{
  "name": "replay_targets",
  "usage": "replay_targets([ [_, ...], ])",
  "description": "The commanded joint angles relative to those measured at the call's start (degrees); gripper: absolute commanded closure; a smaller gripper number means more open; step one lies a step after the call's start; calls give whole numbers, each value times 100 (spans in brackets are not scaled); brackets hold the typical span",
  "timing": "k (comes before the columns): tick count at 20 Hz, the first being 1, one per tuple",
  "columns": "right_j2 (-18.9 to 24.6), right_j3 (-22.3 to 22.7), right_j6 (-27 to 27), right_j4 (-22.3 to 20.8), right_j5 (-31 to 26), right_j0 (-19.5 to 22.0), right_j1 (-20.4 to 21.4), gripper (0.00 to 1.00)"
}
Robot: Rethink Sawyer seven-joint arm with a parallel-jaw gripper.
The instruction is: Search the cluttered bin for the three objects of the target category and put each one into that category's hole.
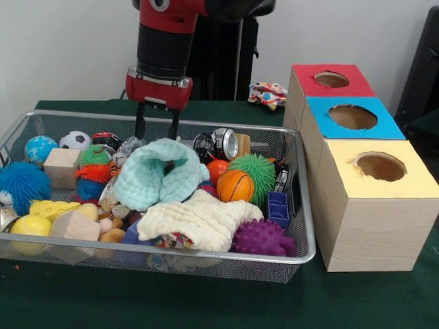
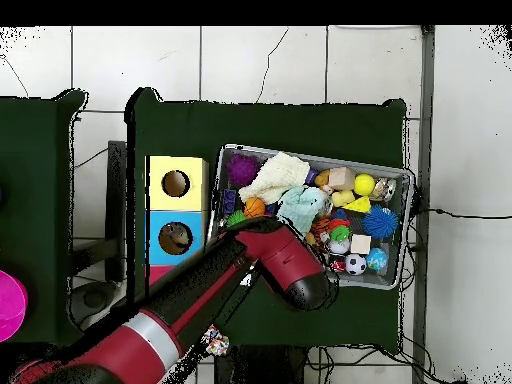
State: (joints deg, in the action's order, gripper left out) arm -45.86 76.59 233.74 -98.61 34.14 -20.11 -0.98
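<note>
The silver wire-mesh bin [image 1: 171,257] is full of toys and cloths; it also shows in the overhead view [image 2: 320,157]. My gripper [image 1: 157,127] hangs over the bin's far side, its two fingers apart with nothing between them. Just below its left finger lies a pale shiny item [image 1: 128,147]; I cannot tell whether it is a bottle. No clear plastic bottle shows plainly. The blue-topped box's round hole [image 1: 352,116] is to the right of the bin, between the red and yellow tops. In the overhead view the arm [image 2: 285,265] hides the gripper.
A mint knitted cloth [image 1: 161,175] and a cream cloth [image 1: 199,219] cover the bin's middle. Metal cans [image 1: 225,142] lie at the far wall beside an orange ball [image 1: 235,186] and a green spiky ball [image 1: 257,171]. The red hole [image 1: 331,79] and yellow hole [image 1: 381,166] flank the blue one.
</note>
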Motion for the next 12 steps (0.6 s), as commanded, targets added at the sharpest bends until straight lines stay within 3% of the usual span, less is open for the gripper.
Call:
replay_targets([
  [1, 522, 137, 1228, -54, 618, 2, -368, 0],
  [8, 304, 66, 1714, -110, 452, -248, -901, 0],
  [12, 325, -41, 1712, -38, 359, -186, -1109, 0],
])
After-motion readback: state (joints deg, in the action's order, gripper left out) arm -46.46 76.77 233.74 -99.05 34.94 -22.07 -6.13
